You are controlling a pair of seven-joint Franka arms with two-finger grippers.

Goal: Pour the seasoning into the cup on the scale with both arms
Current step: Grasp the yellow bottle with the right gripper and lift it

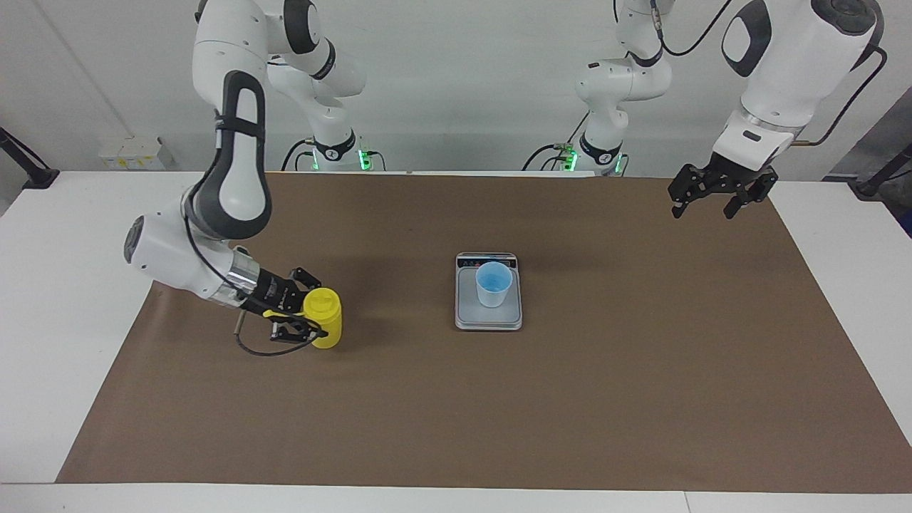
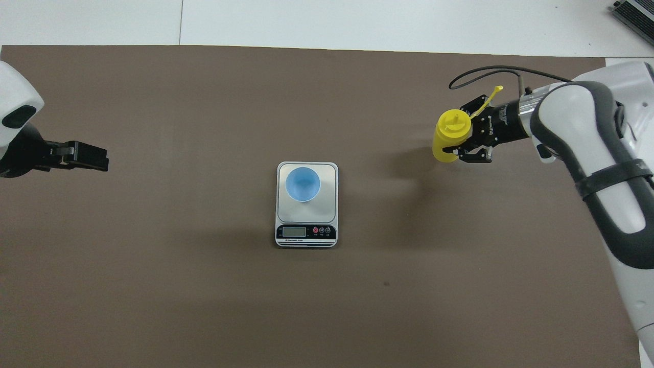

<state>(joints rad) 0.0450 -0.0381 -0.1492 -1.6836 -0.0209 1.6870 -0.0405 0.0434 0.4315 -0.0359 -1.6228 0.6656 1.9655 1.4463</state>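
The seasoning, a yellow squeeze bottle (image 1: pixel 325 322) (image 2: pixel 449 134), stands close to upright, low over the brown mat toward the right arm's end of the table. My right gripper (image 1: pixel 312 309) (image 2: pixel 461 132) is shut on the bottle's upper body from the side, and the cap strap (image 2: pixel 485 99) sticks out past it. The light blue cup (image 1: pixel 493 283) (image 2: pixel 303 184) sits on the silver scale (image 1: pixel 488 320) (image 2: pixel 306 233) at the table's middle. My left gripper (image 1: pixel 704 208) (image 2: pixel 99 158) hangs open and waits over the mat's edge at the left arm's end.
A brown mat (image 1: pixel 641 392) covers most of the white table (image 1: pixel 57 299). The scale's display strip (image 2: pixel 294 231) faces the robots. Both arm bases (image 1: pixel 335 153) stand along the table's near edge.
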